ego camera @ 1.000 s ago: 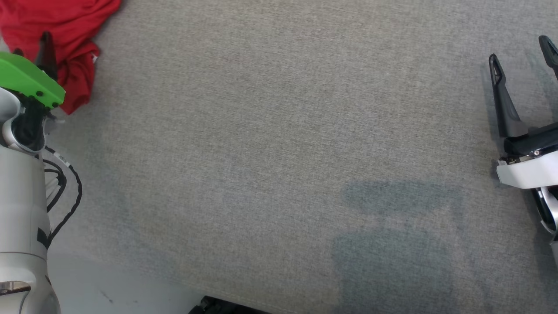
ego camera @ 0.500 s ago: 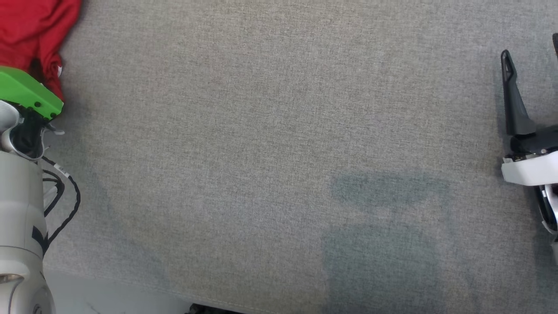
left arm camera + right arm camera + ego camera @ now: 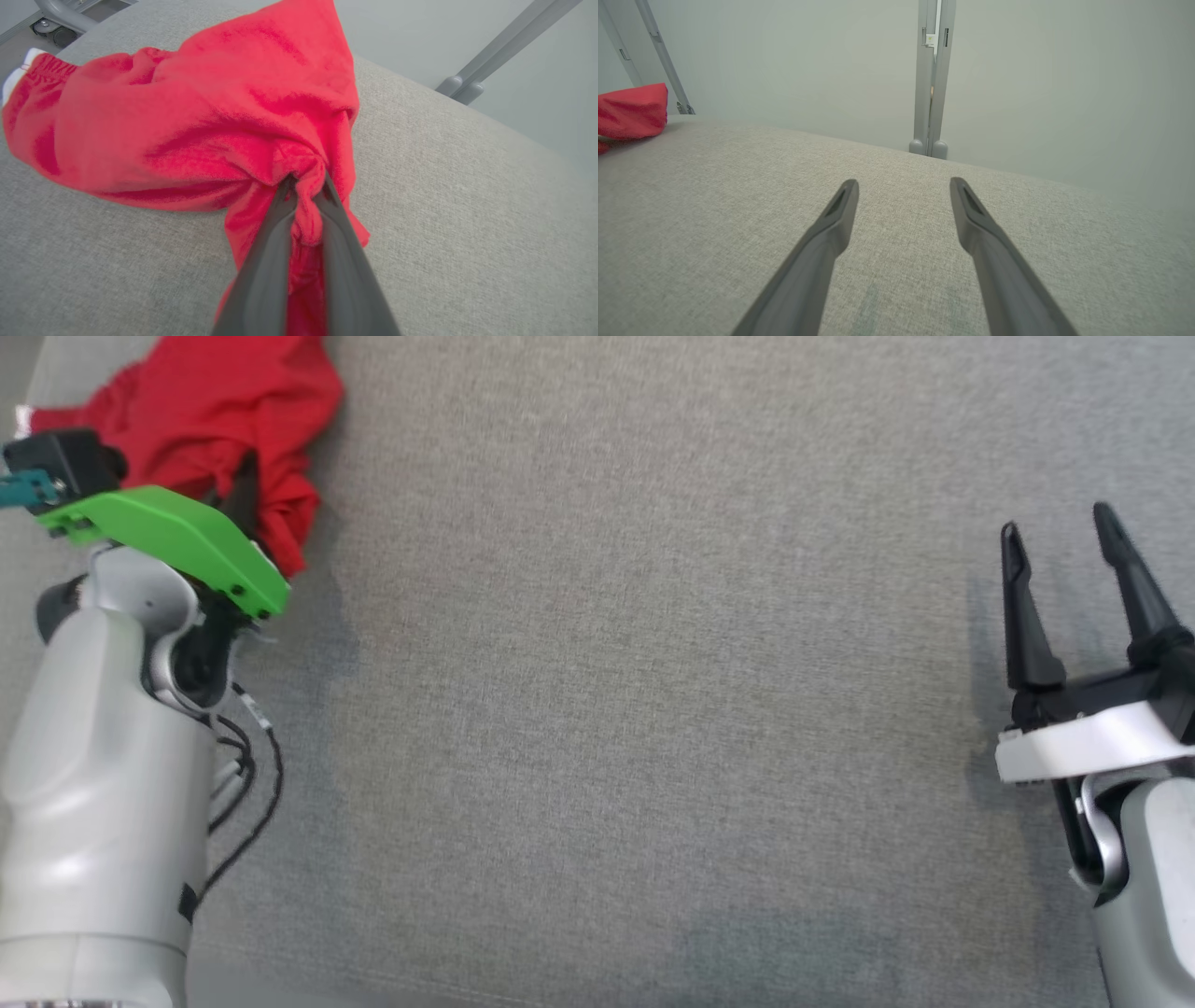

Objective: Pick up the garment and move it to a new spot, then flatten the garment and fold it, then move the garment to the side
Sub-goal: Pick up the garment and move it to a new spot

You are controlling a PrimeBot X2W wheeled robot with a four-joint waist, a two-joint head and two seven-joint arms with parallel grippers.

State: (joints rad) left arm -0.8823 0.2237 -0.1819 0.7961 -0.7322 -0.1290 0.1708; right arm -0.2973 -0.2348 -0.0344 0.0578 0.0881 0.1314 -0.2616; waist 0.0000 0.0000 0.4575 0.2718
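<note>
Fabric of a grey weave covers the work surface (image 3: 607,663) between the two arms. The red garment (image 3: 215,401) lies crumpled at the far left corner, partly hidden behind the left wrist's green cover (image 3: 177,541), with loose black cables (image 3: 247,775) below it. The left wrist view shows what the head view hides: the left gripper (image 3: 306,186) clenched on a bunched fold of the garment. The right gripper (image 3: 1060,523) hovers well apart at the right, fingers spread over bare fabric. Its wrist view adds a grey upright post (image 3: 931,74) beyond the edge. Since half a second ago the whole head view has shifted, bringing both right fingers into frame.
</note>
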